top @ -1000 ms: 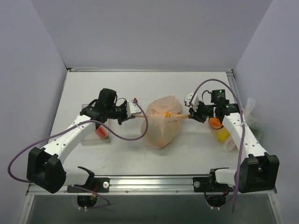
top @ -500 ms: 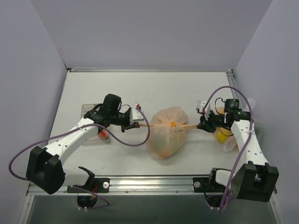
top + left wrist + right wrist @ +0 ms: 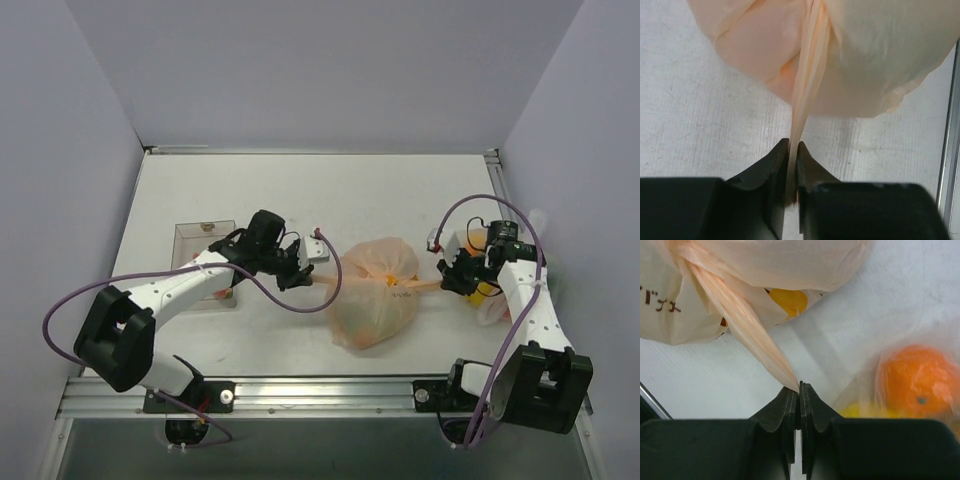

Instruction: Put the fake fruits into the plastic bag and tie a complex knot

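Pinching one handle strip (image 3: pixel 807 75) at 9 o'clock of the single mid-table plastic bag (image 3: pixel 375 305), the left gripper (image 3: pixel 793 150) is holding its jaws a sliver apart; the right gripper (image 3: pixel 800 390) is clamping the second strip (image 3: pixel 740 325) at 3 o'clock, jaws also a sliver apart.

Setting: robotics lab, enclosed test cell.

Evidence:
- White matte worktop (image 3: pixel 300 190), boxed in by plain pale lilac-grey boards: left panel (image 3: pixel 60 150) at 9 o'clock, back panel (image 3: pixel 320 70) at 12, right panel (image 3: pixel 590 120) at 3.
- Aluminium rail (image 3: pixel 330 392) runs along the 6 o'clock edge.
- Two white, black-jointed manipulators are mounted there: left arm (image 3: pixel 170 290) at 7 o'clock, right arm (image 3: pixel 525 300) at 5.
- Purple cables (image 3: pixel 480 197) loop loose off both arms.
- Wrist cameras look straight along black two-finger tools: left pincer (image 3: pixel 792 145), right pincer (image 3: pixel 800 386).
- Light is flat and even, and a fixed camera views the cell from overhead.
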Robot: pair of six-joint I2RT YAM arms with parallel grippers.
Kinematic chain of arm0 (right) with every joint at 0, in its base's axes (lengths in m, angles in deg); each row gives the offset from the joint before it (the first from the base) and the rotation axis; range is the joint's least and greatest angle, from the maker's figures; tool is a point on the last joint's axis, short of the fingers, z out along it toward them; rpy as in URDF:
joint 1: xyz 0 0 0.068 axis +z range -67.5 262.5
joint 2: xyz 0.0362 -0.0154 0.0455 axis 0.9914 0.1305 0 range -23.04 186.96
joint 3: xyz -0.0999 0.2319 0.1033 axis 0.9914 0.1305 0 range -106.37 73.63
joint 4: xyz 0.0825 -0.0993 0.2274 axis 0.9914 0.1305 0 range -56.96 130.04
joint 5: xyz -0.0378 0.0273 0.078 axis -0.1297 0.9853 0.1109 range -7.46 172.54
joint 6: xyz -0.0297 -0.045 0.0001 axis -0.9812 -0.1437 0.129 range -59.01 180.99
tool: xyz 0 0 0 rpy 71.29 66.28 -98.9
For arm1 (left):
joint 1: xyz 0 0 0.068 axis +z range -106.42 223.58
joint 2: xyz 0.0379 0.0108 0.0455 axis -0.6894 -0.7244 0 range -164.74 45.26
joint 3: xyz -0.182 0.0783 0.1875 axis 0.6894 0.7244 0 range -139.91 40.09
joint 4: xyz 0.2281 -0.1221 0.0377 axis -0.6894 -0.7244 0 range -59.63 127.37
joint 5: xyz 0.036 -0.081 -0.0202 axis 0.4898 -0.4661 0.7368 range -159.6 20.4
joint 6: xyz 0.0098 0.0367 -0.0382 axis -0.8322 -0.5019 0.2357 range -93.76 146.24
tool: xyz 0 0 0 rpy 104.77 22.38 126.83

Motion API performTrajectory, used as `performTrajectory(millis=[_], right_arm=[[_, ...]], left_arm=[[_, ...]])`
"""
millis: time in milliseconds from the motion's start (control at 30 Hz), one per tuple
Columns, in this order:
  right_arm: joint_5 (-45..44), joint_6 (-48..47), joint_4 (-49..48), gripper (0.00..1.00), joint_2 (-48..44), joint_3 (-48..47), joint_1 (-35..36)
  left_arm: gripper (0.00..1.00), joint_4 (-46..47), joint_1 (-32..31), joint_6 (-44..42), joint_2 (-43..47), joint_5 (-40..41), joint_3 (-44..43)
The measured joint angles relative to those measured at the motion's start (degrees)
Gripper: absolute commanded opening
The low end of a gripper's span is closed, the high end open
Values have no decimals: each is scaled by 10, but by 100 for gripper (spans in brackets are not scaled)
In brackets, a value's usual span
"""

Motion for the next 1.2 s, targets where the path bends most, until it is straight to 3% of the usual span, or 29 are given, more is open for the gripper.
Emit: performTrajectory(millis=[33,67,100,133,167,200,233,367,500,633,767,967,1200], right_arm=[[-21,0,0,12,-2,-2,-5],[-41,2,2,23,-2,-5,-13],[-69,4,3,49,-2,-12,-21],[-91,8,5,61,-2,-23,-28],[-109,9,10,83,-1,-39,-36],[-117,11,16,88,-1,-51,-40],[-124,12,24,94,-2,-70,-41],[-117,26,57,98,-12,-123,-41],[-87,78,102,100,-31,-189,-32],[-53,186,118,100,-27,-282,0],[-66,339,105,100,-7,-343,88],[-73,507,43,100,6,-282,200],[-102,577,-36,100,-37,-106,290]], left_arm=[[31,-5,2,5,1,8,-2],[49,-11,5,9,3,16,-4],[55,-23,9,11,5,29,-6],[63,-36,14,18,9,38,-6],[78,-50,20,22,12,45,-7],[95,-65,25,25,15,51,-9],[97,-91,31,36,23,57,-16],[97,-135,59,52,64,48,-34],[97,-173,138,102,122,14,-85],[97,-209,230,163,126,-5,-177],[97,-244,311,231,113,-12,-235],[97,-270,340,260,121,71,-220],[97,-285,327,253,194,147,-96]])
